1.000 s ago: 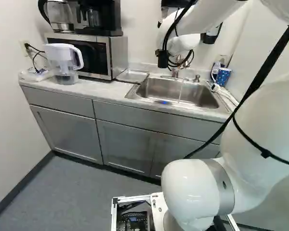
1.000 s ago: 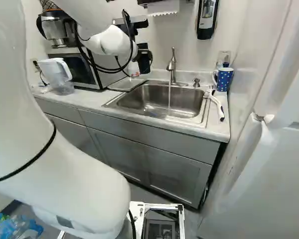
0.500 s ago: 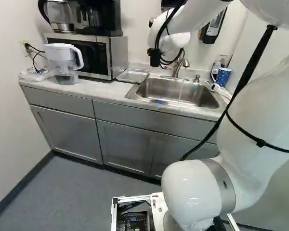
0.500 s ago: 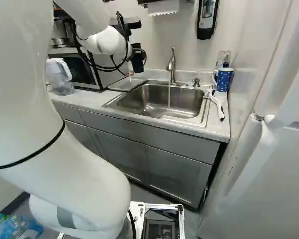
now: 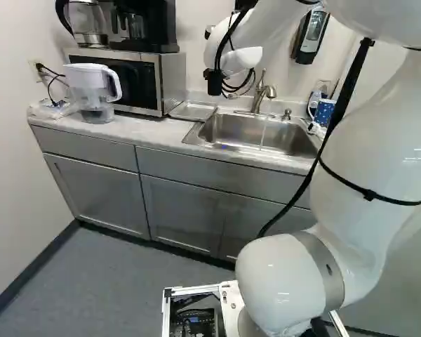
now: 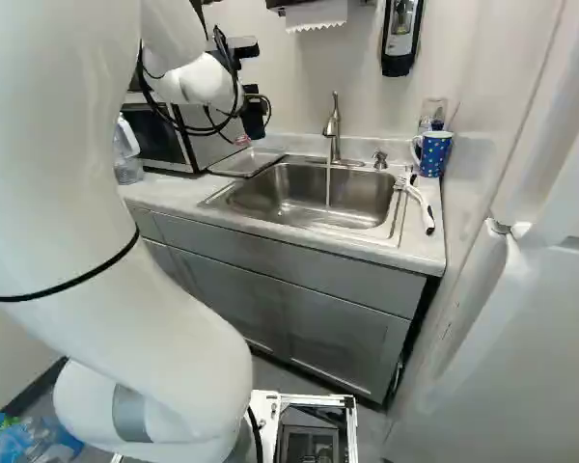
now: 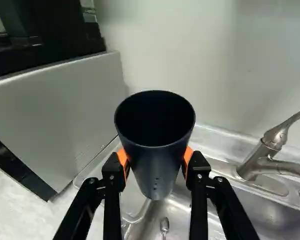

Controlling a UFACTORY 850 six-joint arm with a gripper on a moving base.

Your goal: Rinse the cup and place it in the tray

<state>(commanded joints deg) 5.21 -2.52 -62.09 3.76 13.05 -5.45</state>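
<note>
The pincer (image 7: 155, 157) grips the dark cup (image 7: 157, 172) from both sides, mouth up, seemingly over the tray (image 6: 245, 163); lower it slowly, kept level – clear of the microwave (image 7: 65, 110); open only once its base sits flat.

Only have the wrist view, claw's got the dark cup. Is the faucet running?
Observer: Yes. The right base view shows a thin stream falling from the faucet into the sink.
Operator: Copy. Any mug on the counter outside my frame?
Observer: One, a dotted blue mug beside the sink, at the right of the right base view.
</note>
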